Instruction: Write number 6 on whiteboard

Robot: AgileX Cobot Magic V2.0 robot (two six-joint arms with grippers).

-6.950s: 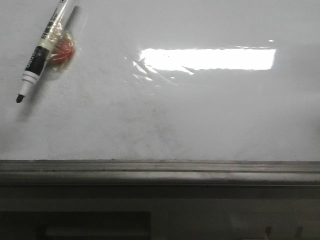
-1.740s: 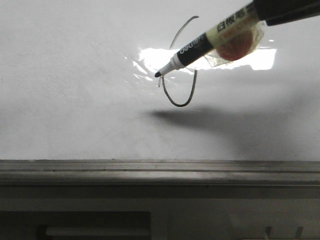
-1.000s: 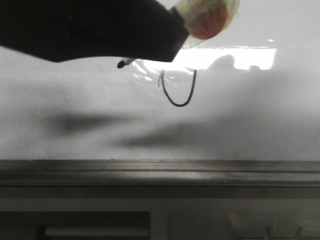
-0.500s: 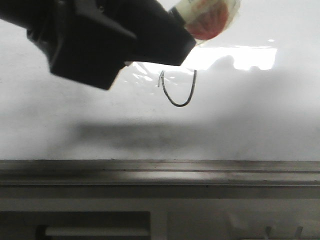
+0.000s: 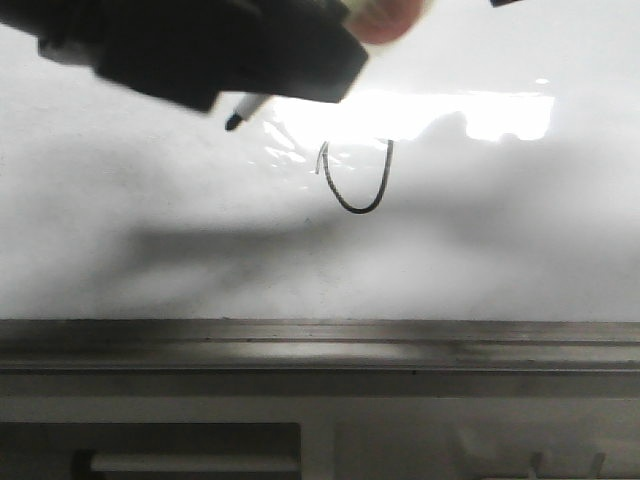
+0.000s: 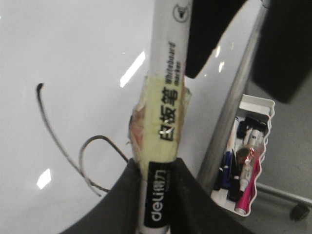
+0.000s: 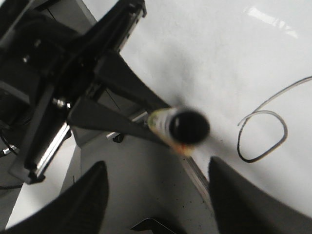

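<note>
The number 6 [image 5: 355,195] is a thin black line on the whiteboard [image 5: 500,250]; only its lower loop shows in the front view. Loop and long tail both show in the left wrist view [image 6: 85,165] and the right wrist view [image 7: 263,139]. My left gripper [image 5: 330,60] hangs above and left of the 6, shut on the marker pen [image 6: 163,122]. The pen's black tip [image 5: 233,122] pokes out below it, off the board. My right gripper [image 7: 157,163] is open and empty, facing the pen's butt end [image 7: 187,126].
A grey metal rail [image 5: 320,335] runs along the board's near edge. A white tray [image 6: 246,161] with several pens stands beyond the rail [image 6: 234,112] in the left wrist view. Grey floor fills most of the space beside the board.
The 6 has been drawn with the pen coming from the right. The left gripper then came in over it; in the last half second it rose and the pen tip came into view.
</note>
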